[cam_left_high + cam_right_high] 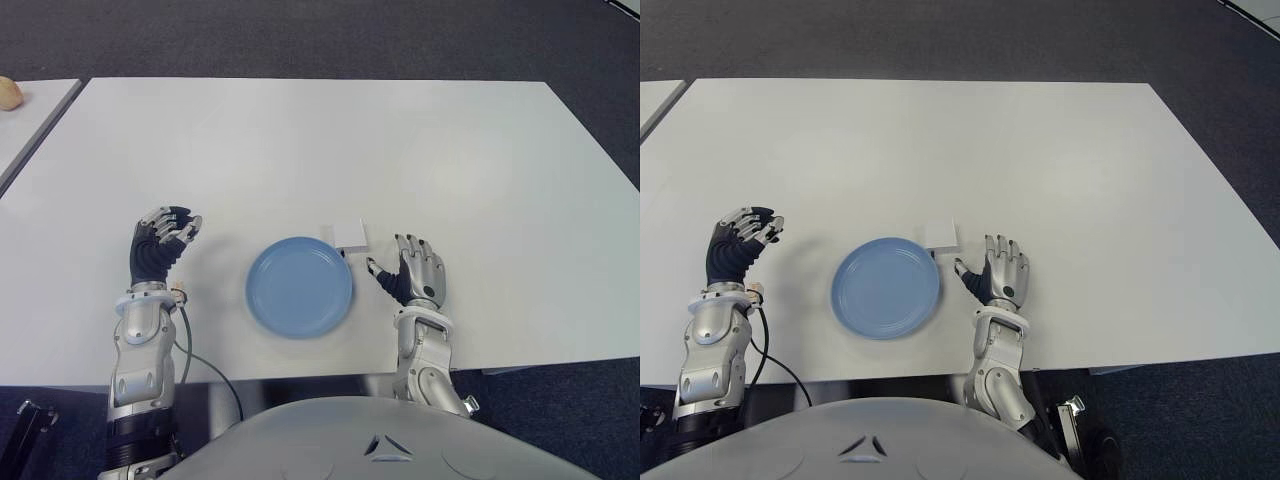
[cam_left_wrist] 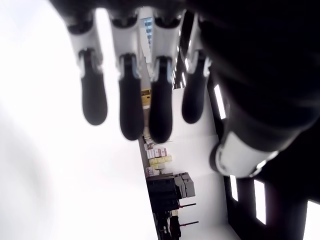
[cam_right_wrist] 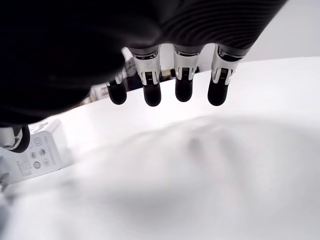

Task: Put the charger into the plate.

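Charger: the white charger [image 1: 349,234] lies flat on the table [image 1: 420,150], just beside the far right edge of the plate, outside it.
Plate: the blue plate [image 1: 299,287] sits on the table between the two hands, with nothing in it.
Right hand: the right hand [image 1: 413,270] is just right of the plate and near the charger, fingers stretched and spread, holding nothing.
Left hand: the left hand [image 1: 162,240] is left of the plate, fingers loosely bent, holding nothing.
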Robot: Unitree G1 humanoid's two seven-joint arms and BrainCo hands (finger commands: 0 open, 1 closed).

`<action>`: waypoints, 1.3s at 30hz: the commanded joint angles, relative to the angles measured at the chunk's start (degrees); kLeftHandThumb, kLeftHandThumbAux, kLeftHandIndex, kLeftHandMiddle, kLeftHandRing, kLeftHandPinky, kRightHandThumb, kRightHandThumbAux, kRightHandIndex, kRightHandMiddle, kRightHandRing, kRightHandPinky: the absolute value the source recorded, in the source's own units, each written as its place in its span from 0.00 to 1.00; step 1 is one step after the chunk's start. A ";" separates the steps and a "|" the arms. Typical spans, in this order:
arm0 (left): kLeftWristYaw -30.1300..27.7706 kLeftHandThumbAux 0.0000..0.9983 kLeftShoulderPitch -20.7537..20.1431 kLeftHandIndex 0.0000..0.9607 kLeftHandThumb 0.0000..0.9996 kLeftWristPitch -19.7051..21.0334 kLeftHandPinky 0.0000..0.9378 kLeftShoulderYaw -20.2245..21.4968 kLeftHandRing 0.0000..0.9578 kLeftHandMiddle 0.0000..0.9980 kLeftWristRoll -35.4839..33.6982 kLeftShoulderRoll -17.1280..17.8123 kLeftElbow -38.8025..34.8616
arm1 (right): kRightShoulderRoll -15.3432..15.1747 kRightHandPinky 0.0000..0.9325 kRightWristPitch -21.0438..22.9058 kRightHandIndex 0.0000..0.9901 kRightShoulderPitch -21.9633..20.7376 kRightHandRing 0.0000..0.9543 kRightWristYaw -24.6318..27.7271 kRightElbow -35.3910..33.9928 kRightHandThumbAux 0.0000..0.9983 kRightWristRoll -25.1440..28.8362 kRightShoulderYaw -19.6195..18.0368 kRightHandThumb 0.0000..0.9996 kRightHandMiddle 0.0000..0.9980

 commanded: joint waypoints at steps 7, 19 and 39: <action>-0.51 0.72 0.03 0.44 0.71 -0.07 0.52 -0.09 0.53 0.50 -0.03 0.57 1.20 | -0.77 0.00 -1.26 0.00 1.46 0.00 -0.10 -1.41 0.24 1.66 -3.12 0.74 0.00; -0.41 0.72 -0.01 0.44 0.70 0.24 0.52 0.24 0.53 0.51 -0.21 0.97 1.29 | -0.19 0.00 -1.59 0.00 0.62 0.00 -1.04 -0.03 0.23 2.17 -5.32 0.72 0.00; -0.22 0.72 1.40 0.44 0.71 1.25 0.49 -0.54 0.50 0.47 1.02 0.94 -1.28 | 5.37 0.00 -14.64 0.00 -1.33 0.00 -10.03 -1.09 0.33 19.15 -6.29 0.34 0.00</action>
